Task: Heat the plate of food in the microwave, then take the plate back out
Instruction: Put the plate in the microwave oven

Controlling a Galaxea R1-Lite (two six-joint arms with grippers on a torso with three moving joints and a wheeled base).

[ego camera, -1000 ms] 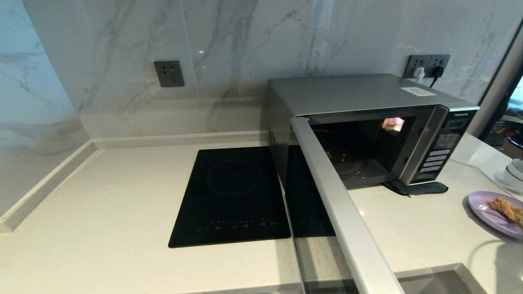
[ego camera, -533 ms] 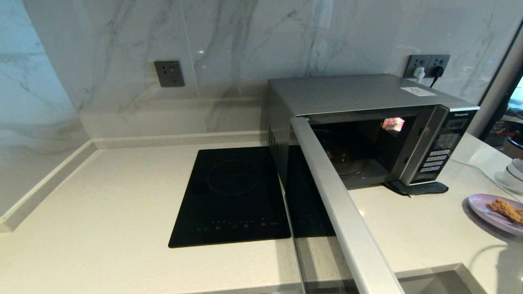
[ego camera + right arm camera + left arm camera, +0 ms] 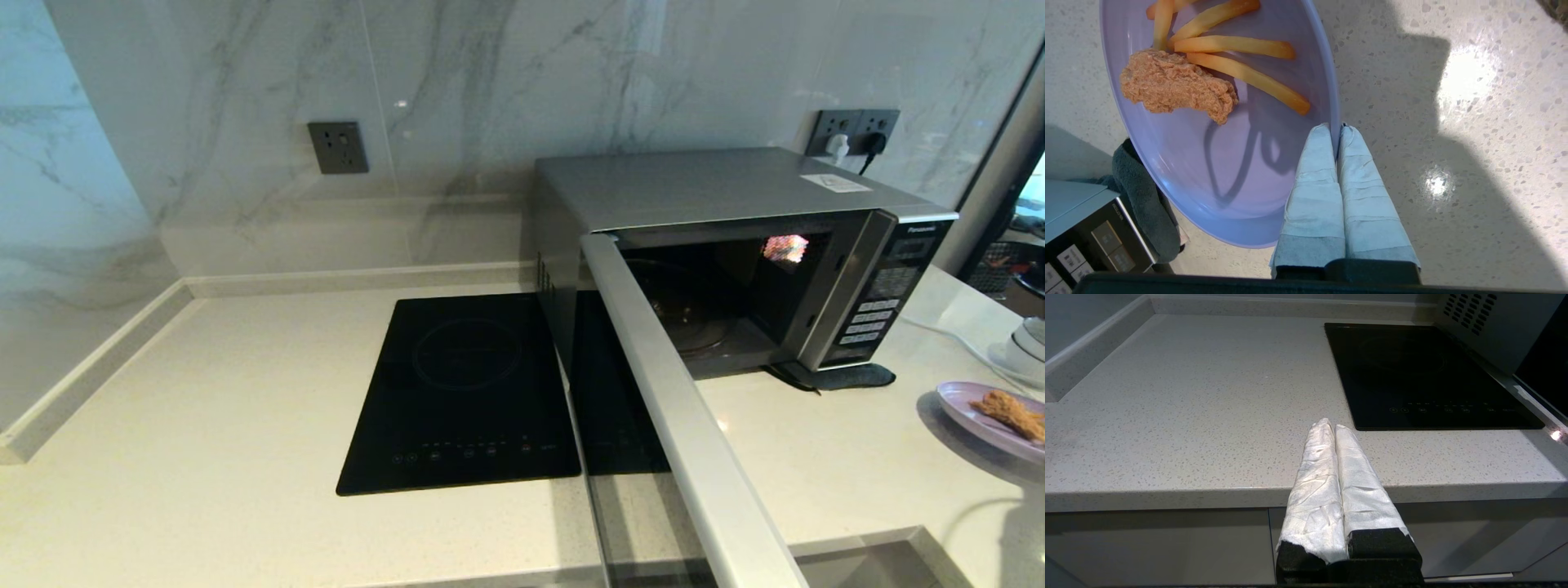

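Observation:
The silver-grey microwave (image 3: pixel 718 192) stands at the back right of the counter. Its door (image 3: pixel 682 425) is swung wide open toward me, and the dark cavity with the glass turntable (image 3: pixel 694 314) holds nothing. The lilac plate of food (image 3: pixel 984 412) hangs at the far right edge of the head view, above the counter. It carries a golden-brown fried piece (image 3: pixel 1175 85) and several fries (image 3: pixel 1241 45). My right gripper (image 3: pixel 1336 130) is shut on the plate's rim (image 3: pixel 1331 81). My left gripper (image 3: pixel 1331 426) is shut on nothing, parked before the counter's front edge.
A flat black induction hob (image 3: pixel 465 392) lies left of the microwave. A dark cloth (image 3: pixel 833 377) sits under the microwave's front right corner. White dishes (image 3: pixel 1024 343) and a white cable (image 3: pixel 955 343) are at the far right. The button panel (image 3: pixel 1090 245) shows in the right wrist view.
The plate has risen slightly and shifted a little farther away along the right edge of the head view. Microwave, door and left arm have not moved.

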